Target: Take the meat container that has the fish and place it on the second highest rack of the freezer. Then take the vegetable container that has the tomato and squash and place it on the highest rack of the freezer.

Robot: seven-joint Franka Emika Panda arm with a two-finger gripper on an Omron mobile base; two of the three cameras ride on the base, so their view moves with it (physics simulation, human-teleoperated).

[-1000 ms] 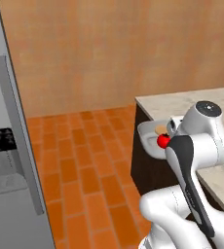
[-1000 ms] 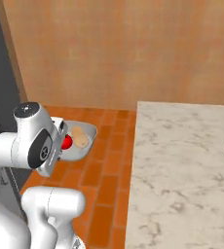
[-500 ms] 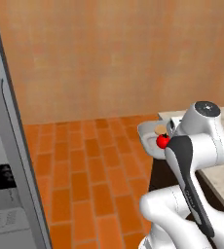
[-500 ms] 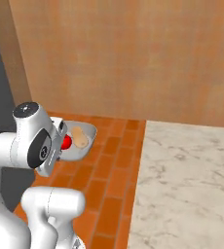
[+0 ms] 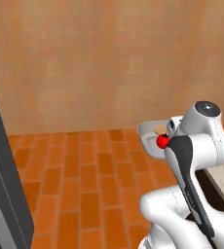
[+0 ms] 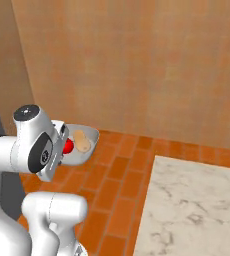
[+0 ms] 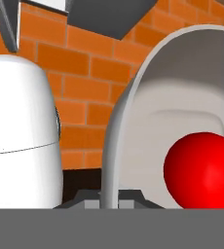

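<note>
End effector (image 6: pixel 62 150) sat mostly hidden behind the arm's own wrist; jaws were closed on the rim of the grey vegetable container (image 5: pixel 150 132), carried above the brick floor (image 5: pixel 84 185). Tomato (image 7: pixel 204 170), bright red and round, lay nearest the end effector; pale tan squash (image 6: pixel 81 141) lay just beyond it. Freezer (image 5: pixel 4 194) was cut off at the frame edge.

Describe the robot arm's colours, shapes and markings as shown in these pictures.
The arm has glossy white, rounded, bulbous link shells. A dark grey band runs along one link, carrying small pale lettering too small to read. A dark round cap tops the upper joint. No cables show.
</note>
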